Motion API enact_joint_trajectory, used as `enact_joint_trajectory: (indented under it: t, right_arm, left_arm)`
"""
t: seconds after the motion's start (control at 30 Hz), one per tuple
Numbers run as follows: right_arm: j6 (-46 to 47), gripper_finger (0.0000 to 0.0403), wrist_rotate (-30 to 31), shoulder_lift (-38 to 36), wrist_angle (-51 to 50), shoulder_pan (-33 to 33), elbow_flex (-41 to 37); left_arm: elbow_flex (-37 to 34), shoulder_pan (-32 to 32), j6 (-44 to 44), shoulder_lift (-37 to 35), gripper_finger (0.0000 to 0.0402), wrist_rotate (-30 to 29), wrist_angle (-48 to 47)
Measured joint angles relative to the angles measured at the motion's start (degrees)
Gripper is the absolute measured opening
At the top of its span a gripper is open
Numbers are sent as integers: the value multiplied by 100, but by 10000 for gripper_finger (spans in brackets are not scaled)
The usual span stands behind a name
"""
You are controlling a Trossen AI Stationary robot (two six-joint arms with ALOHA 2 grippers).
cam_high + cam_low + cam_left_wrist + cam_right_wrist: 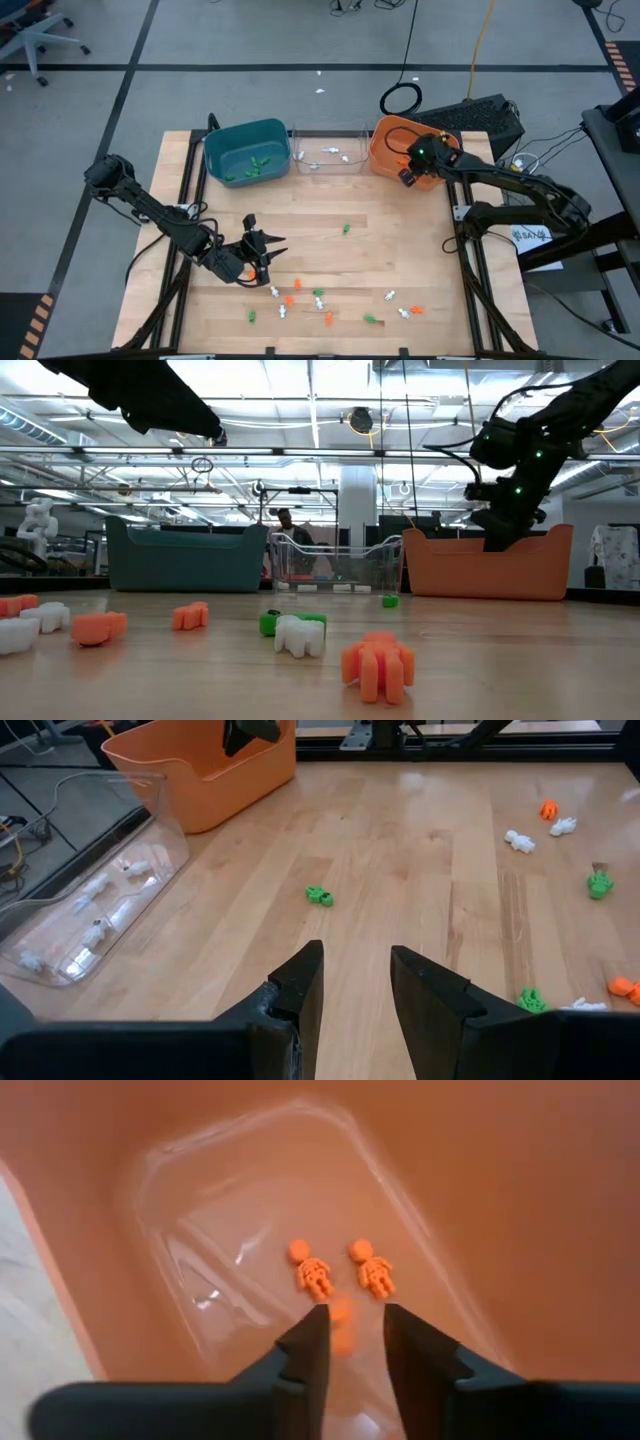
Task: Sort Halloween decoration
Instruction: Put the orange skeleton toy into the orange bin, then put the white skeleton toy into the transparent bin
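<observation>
A: What's the setting?
B: A wooden table (400, 260) on a grey floor, three bins along its far edge.
A: The arms?
B: The right gripper (350, 1342) hangs in the orange bin (385, 150), fingers parted, empty; two orange skeletons (315, 1272) lie just beyond. The left gripper (355, 982) hovers well above the table, parted, empty; trinkets (320, 300) scattered nearby.

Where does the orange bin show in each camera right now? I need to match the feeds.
High view: orange bin at the back right, right hand over it.
Low view: right of centre, beside the clear bin.
Left wrist view: far corner.
Right wrist view: its floor fills the picture.
Shared landmark: the clear bin next to it.
</observation>
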Motion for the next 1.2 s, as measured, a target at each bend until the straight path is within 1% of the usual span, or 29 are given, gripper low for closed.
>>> enact_joint_trajectory:
  t: [0.07, 0.17, 0.23, 0.3, 0.4, 0.5, 0.6, 0.67, 0.8, 0.87, 1.03, 1.13, 1.2]
  right_arm:
    - [166, 112, -22, -105, -179, 0, 52]
    - [382, 140, -54, -356, -459, 75, 332]
    - [462, 154, -266, -585, -675, 180, 554]
    - [536, 163, -516, -861, -786, 365, 728]
    - [624, 168, -920, -1353, -771, 786, 851]
    - [1071, 166, -900, -1764, -927, 1384, 866]
    - [1332, 163, -893, -1951, -1115, 2058, 864]
    - [1396, 163, -894, -1961, -1145, 2568, 864]
    - [1297, 163, -873, -1846, -1020, 3517, 864]
    - [1205, 163, -839, -1759, -949, 3954, 864]
    - [1134, 162, -215, -1419, -615, 4952, 864]
    - [1063, 162, 21, -1111, -246, 5436, 864]
    - [1031, 162, 19, -864, 37, 5689, 864]
  left_arm:
    - [0, 0, 2, 0, 118, -1, 0]
    - [0, 1, 2, 0, 118, 0, -2]
    - [0, 2, 2, 0, 118, 58, 0]
    - [0, 4, 0, 0, 118, 236, 0]
    - [0, 4, -9, 13, 118, 463, 16]
    - [-1, -13, 18, 127, 118, 775, 22]
    - [-2, -65, 106, 270, 118, 1310, 37]
    - [-2, -135, 155, 374, 118, 1526, 27]
    - [-2, -321, 170, 621, 118, 1697, 38]
    - [-2, -420, 223, 800, 118, 2011, 24]
    - [5, -577, 308, 1298, 118, 2753, 30]
    - [95, -647, 314, 1553, 120, 2854, -10]
    - [231, -653, 320, 1678, 125, 2858, -114]
